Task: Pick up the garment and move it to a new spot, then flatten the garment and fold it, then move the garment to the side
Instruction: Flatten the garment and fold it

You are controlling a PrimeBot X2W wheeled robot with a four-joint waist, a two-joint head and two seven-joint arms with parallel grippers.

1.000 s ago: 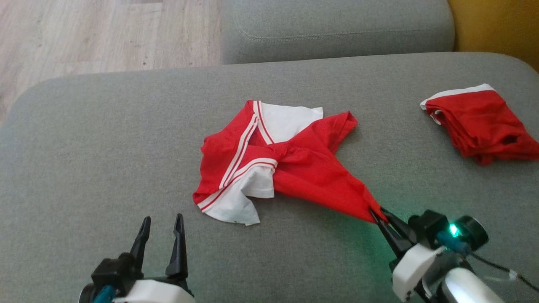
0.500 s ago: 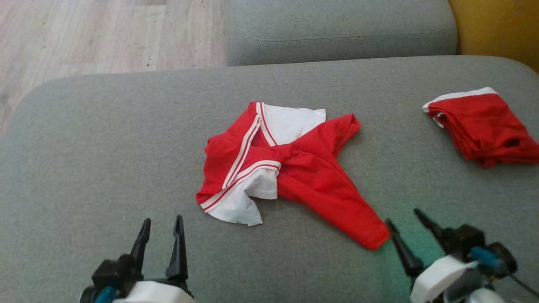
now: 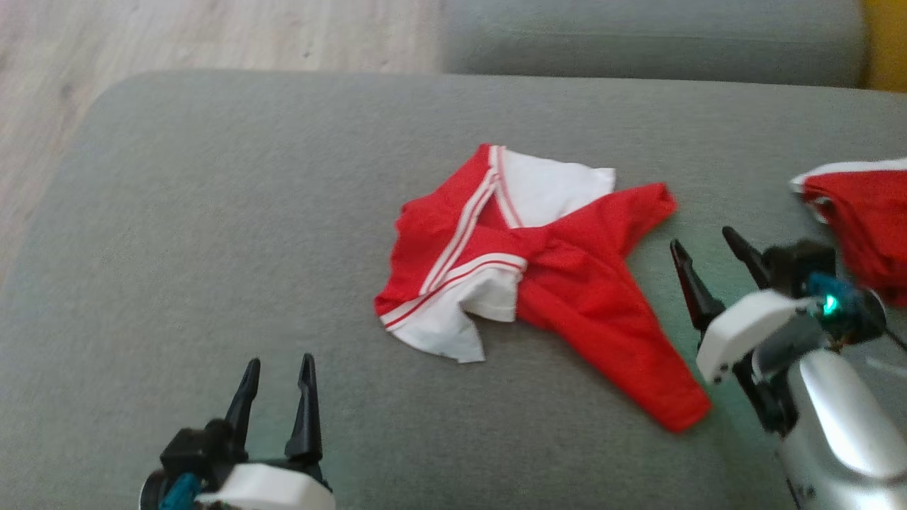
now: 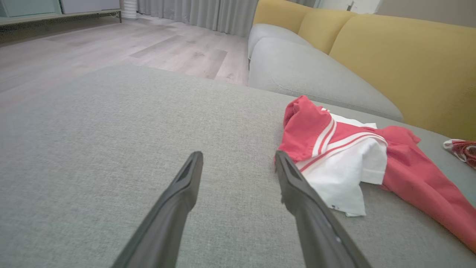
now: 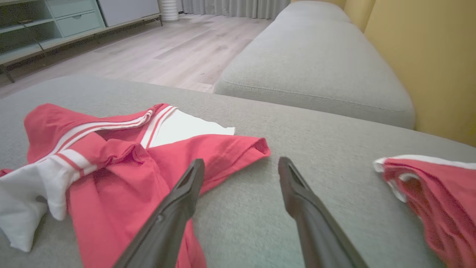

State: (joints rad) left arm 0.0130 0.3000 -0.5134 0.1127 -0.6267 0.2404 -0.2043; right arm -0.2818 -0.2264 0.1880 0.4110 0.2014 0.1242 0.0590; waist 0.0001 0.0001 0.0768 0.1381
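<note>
Now empty, the right gripper (image 3: 700,239) hovers with jaws spread wide just beside the crumpled red-and-white garment (image 3: 567,290), which lies mid-cushion on the grey sofa (image 3: 212,212). The left gripper (image 3: 279,361), likewise spread, hangs near the white hem. Flattening well likely means pinching opposite edges low and drawing them apart evenly, clear of the second red garment (image 3: 861,212).

A grey cushion (image 3: 212,212) lies before a yellow backrest (image 4: 409,67) and wooden floor (image 3: 177,35).
</note>
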